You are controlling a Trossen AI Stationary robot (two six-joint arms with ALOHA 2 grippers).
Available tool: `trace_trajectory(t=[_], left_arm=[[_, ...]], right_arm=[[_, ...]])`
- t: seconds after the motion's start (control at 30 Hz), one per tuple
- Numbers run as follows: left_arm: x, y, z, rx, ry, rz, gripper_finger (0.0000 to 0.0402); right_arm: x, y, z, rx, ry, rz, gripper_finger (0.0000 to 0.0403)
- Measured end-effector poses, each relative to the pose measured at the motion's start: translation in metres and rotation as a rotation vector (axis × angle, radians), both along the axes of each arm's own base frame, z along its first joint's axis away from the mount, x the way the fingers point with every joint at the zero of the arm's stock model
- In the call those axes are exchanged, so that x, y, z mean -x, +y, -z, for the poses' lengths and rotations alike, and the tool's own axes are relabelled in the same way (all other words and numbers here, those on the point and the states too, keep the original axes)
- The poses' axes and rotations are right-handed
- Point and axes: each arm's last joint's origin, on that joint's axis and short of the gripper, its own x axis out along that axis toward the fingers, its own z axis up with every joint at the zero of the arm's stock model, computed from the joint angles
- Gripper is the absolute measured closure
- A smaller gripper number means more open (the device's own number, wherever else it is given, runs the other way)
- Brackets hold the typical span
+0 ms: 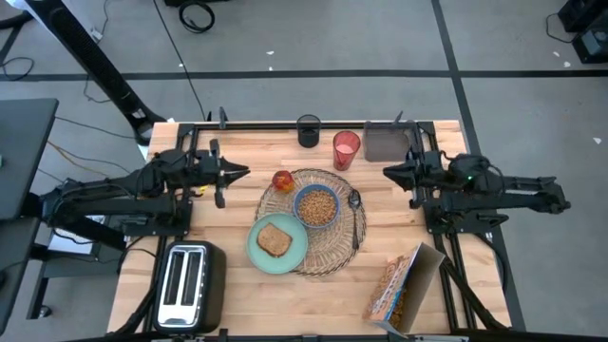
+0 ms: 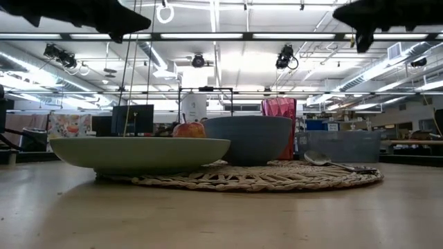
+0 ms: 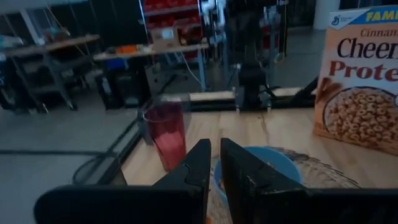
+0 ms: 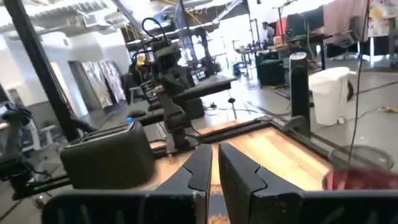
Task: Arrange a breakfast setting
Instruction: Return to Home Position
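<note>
The round wicker placemat (image 1: 332, 249) lies at the table's middle. On it are the pale teal plate (image 1: 285, 258) with a slice of toast, the blue bowl (image 1: 316, 205) filled with cereal, and the dark spoon (image 1: 355, 215) to the bowl's right. The red apple (image 1: 282, 180) sits at the mat's far left edge. The translucent red cup (image 1: 346, 149) stands on the table behind the mat. The orange cereal box (image 1: 404, 288) stands at the near right. My left gripper (image 1: 245, 173) hovers left of the apple, slightly open and empty. My right gripper (image 1: 387, 172) hovers right of the cup, shut and empty.
A silver toaster (image 1: 190, 285) stands at the near left corner. A grey tray (image 1: 387, 142) and a black cup (image 1: 309, 130) stand at the far edge. Bare wood shows along the near edge between the toaster and the cereal box.
</note>
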Motion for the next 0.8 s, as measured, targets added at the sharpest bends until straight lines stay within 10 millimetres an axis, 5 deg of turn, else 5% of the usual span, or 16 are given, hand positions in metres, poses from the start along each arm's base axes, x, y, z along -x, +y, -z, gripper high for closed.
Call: trace_trajectory(t=[0.27, 0.53, 0.8], left_arm=[[0.021, -0.005, 0.039, -0.011, -0.014, 0.0, 0.0356], [0.044, -0.009, 0.075, 0.066, -0.149, -0.023, 0.0356], [0.05, -0.013, 0.106, 0.058, -0.174, -0.065, 0.0356]], right_arm=[[0.007, 0.006, 0.045, 0.039, -0.081, -0.196, 0.0364], [0.01, 0.003, 0.078, 0.035, -0.171, -0.082, 0.0364], [0.008, 0.007, 0.08, 0.035, -0.152, -0.109, 0.0364]])
